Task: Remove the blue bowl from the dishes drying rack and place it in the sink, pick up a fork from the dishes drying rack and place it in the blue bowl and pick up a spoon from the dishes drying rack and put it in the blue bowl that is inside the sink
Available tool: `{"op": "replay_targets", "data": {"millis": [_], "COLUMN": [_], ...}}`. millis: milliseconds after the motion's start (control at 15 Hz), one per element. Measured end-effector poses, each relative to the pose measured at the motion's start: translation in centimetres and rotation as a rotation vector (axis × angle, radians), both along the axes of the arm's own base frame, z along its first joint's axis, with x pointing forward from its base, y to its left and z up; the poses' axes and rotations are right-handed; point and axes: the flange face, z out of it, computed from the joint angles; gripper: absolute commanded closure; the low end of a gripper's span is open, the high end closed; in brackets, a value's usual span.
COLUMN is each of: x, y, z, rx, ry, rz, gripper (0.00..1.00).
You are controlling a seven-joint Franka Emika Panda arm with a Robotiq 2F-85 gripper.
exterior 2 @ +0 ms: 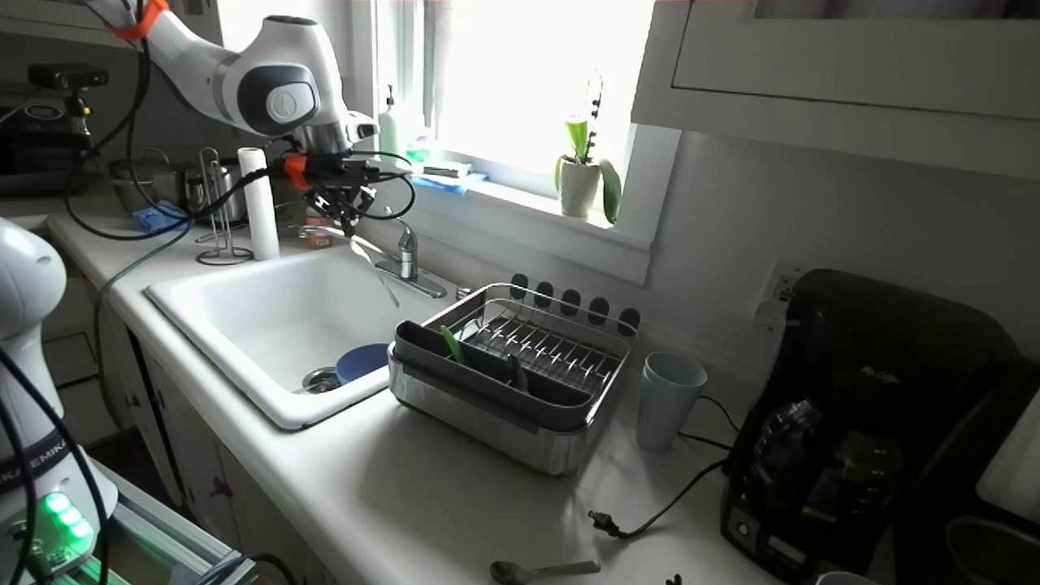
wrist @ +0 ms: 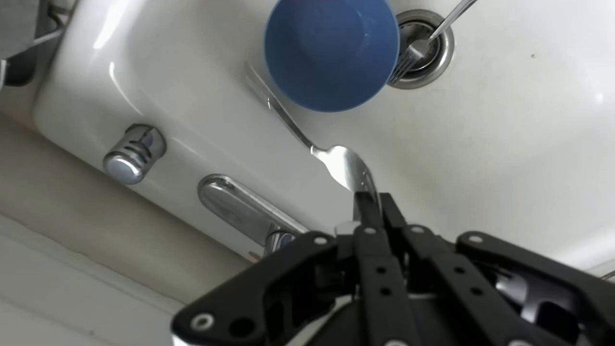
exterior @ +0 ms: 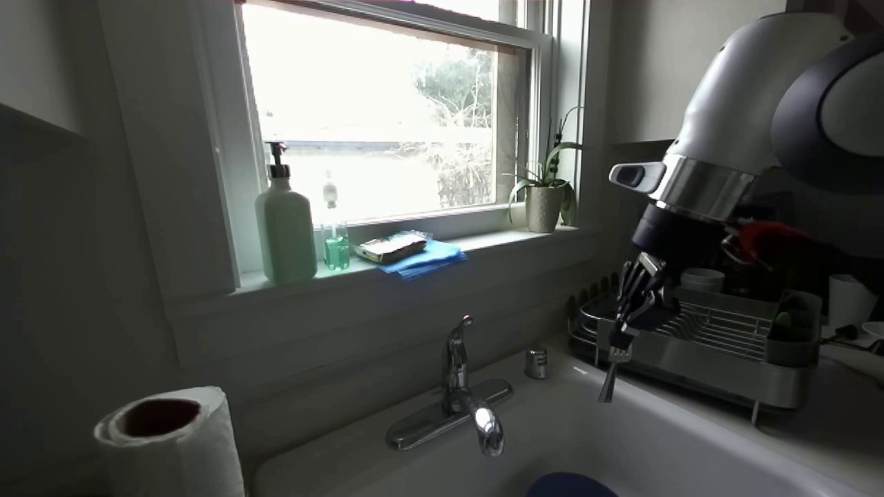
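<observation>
Wrist view: black two-fingered gripper (wrist: 376, 199) pinches silver metal utensil (wrist: 335, 159) by its head, likely for round blue bowl (wrist: 331, 57) towards twelve o'clock

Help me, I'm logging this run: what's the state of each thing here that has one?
Jaws: closed on utensil
Utensil: hanging handle-down over sink
Bowl: in sink, open side up
Fork: lying partly over drain, outside bowl
Sink: no standing water visible
Faucet: no flow visible
Rack: standing on counter
Spoon: lying on counter
Plug: unplugged, on counter
Cups: nested, upright
Paper roll: upright
Pump bottle: upright
Base lights: lit green
</observation>
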Motion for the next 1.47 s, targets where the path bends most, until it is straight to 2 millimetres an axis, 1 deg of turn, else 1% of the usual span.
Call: {"op": "replay_targets", "data": {"millis": [133,400,600,800,1067,1267,1467], "x": [0.5,1.4,2.3,3.3,5.1,6.4,7.4], "y": [1.1,2.6,2.9,2.6,2.0,1.8,2.0], "z": [-2.2,-6.5,-9.7,-12.5,-15.2,-16.4,-17.7], "rx": [0.005,-0.001,-0.021,-0.035,-0.037,-0.036,-0.029], "ry": [0.047,0.119,0.164,0.202,0.237,0.248,0.260], "rz": [0.032,0.101,0.138,0.150,0.141,0.141,0.146], "gripper": [0.99,0.99,0.99,0.99,0.99,0.99,0.99]}}
